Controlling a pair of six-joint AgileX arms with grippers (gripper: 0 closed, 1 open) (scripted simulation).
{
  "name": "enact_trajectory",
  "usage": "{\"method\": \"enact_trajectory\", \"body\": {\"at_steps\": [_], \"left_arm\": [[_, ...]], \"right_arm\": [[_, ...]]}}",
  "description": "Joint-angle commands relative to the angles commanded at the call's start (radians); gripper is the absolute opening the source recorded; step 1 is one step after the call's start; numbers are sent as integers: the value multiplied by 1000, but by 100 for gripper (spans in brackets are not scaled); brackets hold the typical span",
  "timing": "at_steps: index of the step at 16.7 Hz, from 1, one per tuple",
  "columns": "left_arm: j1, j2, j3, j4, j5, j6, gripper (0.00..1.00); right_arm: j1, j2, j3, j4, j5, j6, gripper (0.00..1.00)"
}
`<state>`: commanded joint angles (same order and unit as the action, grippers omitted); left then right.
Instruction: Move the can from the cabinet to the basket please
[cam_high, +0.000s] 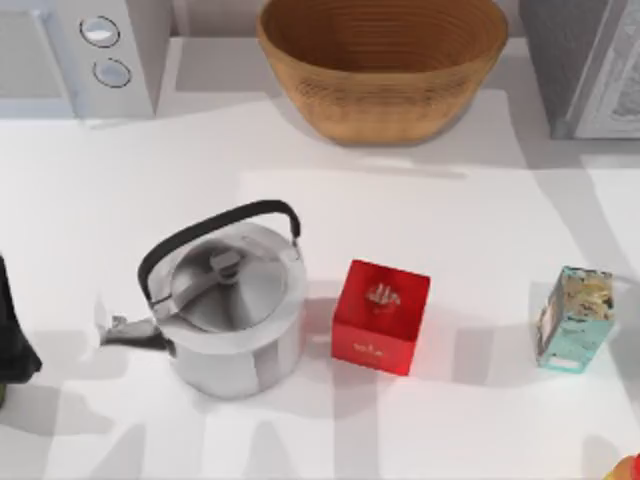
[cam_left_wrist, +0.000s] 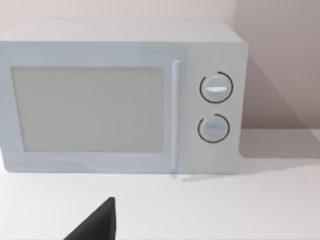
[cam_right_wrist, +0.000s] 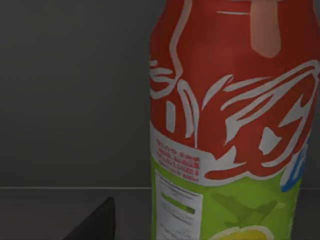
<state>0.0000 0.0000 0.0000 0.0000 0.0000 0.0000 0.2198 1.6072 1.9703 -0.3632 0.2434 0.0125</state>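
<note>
The can (cam_right_wrist: 227, 120) stood upright in a dark grey space right in front of the right wrist camera, red on top with white letters and green below. The cabinet (cam_high: 585, 65) sat at the desk's (cam_high: 450, 200) far right corner and the basket (cam_high: 383, 65) at the middle of the far edge, with a kettle (cam_high: 225, 305), a red box (cam_high: 380, 315) and a teal carton (cam_high: 573, 318) nearer the front. The left arm (cam_high: 15, 335) waited at the left edge, facing the microwave (cam_left_wrist: 120, 97), and I could not tell if either arm's jaws were open or closed.
</note>
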Motion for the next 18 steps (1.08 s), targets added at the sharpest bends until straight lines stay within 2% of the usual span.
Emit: {"method": "enact_trajectory", "body": {"at_steps": [8, 18], "left_arm": [[0, 0, 0, 0, 0, 0, 100], [0, 0, 0, 0, 0, 0, 100]], "right_arm": [[-1, 42, 39, 5, 3, 0, 100], [-33, 293, 361, -61, -27, -1, 100]]}}
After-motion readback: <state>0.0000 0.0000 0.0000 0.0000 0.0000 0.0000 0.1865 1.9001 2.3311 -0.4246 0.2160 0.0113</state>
